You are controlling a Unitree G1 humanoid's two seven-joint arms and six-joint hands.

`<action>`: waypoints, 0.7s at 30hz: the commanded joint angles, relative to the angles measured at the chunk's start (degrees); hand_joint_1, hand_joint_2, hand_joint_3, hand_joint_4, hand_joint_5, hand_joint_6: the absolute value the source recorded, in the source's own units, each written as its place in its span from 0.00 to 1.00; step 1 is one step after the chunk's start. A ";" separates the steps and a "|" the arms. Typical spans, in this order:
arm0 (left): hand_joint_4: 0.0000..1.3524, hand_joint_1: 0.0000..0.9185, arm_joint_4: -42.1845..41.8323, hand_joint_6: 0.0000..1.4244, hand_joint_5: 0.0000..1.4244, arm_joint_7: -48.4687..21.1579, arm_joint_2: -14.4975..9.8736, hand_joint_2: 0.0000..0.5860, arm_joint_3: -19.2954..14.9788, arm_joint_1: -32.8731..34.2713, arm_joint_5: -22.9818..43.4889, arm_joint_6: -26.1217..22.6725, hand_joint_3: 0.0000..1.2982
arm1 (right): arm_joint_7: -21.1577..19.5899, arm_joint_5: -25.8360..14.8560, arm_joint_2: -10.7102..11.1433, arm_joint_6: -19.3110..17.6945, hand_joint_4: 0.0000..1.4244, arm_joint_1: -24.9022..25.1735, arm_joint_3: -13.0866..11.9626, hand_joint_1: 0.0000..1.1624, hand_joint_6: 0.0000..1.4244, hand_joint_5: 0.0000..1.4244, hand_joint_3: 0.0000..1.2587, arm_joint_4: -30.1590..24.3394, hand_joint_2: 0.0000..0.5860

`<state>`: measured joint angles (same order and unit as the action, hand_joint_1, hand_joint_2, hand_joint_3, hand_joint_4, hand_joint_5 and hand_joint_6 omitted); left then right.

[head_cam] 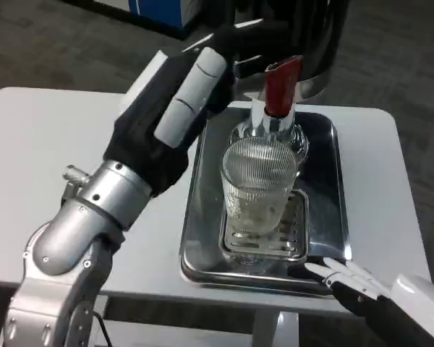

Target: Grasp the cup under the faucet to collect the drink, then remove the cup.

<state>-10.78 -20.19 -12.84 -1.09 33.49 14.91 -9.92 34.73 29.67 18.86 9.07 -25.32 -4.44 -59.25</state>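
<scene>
One clear ribbed glass cup [258, 189] stands upright on the slotted metal drip grate [266, 242], its long axis vertical and its open mouth facing up, directly below the chrome faucet [271, 129] with the red tap handle [282, 87]. A little pale liquid sits in the bottom of the cup. The grate lies in the front part of a shiny rectangular steel tray [325, 210], which rests on the white table [43, 144]. Behind the faucet rises the dark, polished body of the drink dispenser [304, 36], cut off by the top edge.

The left hand [175, 108], black-palmed with white finger backs, reaches up left of the cup toward the faucet; its fingertips end near the dispenser's dark front beside the red handle, and whether they touch or press anything there cannot be told. Its fingers look stretched out rather than wrapped around anything. Its silver forearm [79, 238] crosses the left part of the table and the black hand covers the tray's left rim in part.

The right hand [380, 293] lies low at the bottom right corner, fingers spread apart and pointing toward the tray's front right corner, holding nothing; most of it is cut off by the frame edge. Neither hand touches the cup
</scene>
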 commanded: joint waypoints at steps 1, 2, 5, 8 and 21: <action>0.19 0.11 0.69 0.18 0.18 -0.40 0.46 0.20 1.25 0.86 -0.54 -0.48 0.26 | -0.76 -0.64 0.04 -0.10 0.04 -0.97 -0.52 0.43 0.00 0.00 0.12 -0.75 0.78; 0.19 0.11 0.70 0.18 0.17 -0.45 0.53 0.20 1.56 0.87 -0.71 -0.48 0.26 | -0.78 -0.66 0.01 -0.12 0.04 -1.04 -0.51 0.43 0.00 0.00 0.12 -0.75 0.78; 0.19 0.11 0.59 0.17 0.17 -0.46 0.61 0.20 2.13 0.78 -0.84 -0.51 0.26 | -0.90 -0.74 -0.04 -0.26 0.04 -1.21 -0.53 0.43 0.00 0.00 0.12 -0.75 0.78; 0.18 0.11 0.41 0.17 0.17 -0.42 0.49 0.20 2.78 0.65 -1.07 -0.49 0.26 | -1.01 -0.90 -0.05 -0.37 0.04 -1.45 -0.71 0.43 0.00 0.00 0.12 -0.75 0.78; 0.16 0.10 0.59 0.14 0.17 -2.73 -4.84 0.21 5.56 -0.46 -11.12 6.00 0.23 | -1.48 -1.97 -0.01 -0.97 0.04 -2.41 -1.44 0.43 0.00 0.00 0.12 -0.75 0.78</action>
<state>-10.35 -21.92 -16.34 4.02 33.92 5.29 -5.05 33.81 27.99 18.75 8.98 -27.11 -5.76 -59.25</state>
